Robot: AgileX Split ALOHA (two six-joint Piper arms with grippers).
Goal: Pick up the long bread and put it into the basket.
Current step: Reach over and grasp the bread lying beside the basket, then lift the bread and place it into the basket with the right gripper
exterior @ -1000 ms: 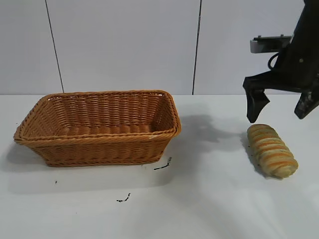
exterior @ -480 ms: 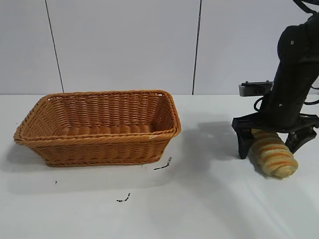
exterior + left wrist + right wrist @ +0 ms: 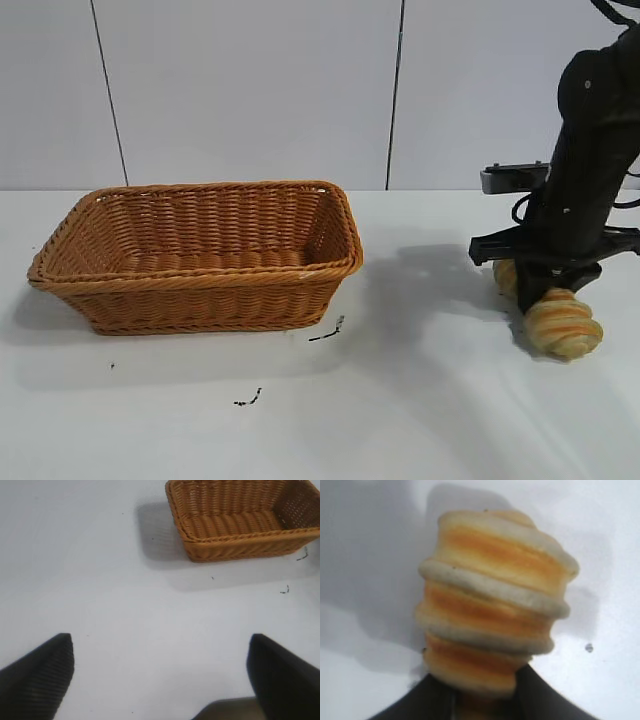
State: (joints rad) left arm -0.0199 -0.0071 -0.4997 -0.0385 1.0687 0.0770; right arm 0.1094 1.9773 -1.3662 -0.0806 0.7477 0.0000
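The long bread (image 3: 562,322) is a golden-tan striped loaf lying on the white table at the right. My right gripper (image 3: 545,283) is down over its middle and shut on it; both ends stick out past the fingers. In the right wrist view the loaf (image 3: 495,605) fills the frame with the black fingers (image 3: 547,700) pressed against its sides. The wicker basket (image 3: 200,285) stands empty at the left, well apart from the bread; it also shows in the left wrist view (image 3: 235,547). My left gripper (image 3: 160,670) is open and empty above bare table.
Small black marks (image 3: 327,332) lie on the table in front of the basket. The white table (image 3: 420,400) stretches bare between basket and bread. A pale panelled wall stands behind.
My right gripper came down from above the bread, straddled it open, and has now closed on its middle. The basket has not moved.
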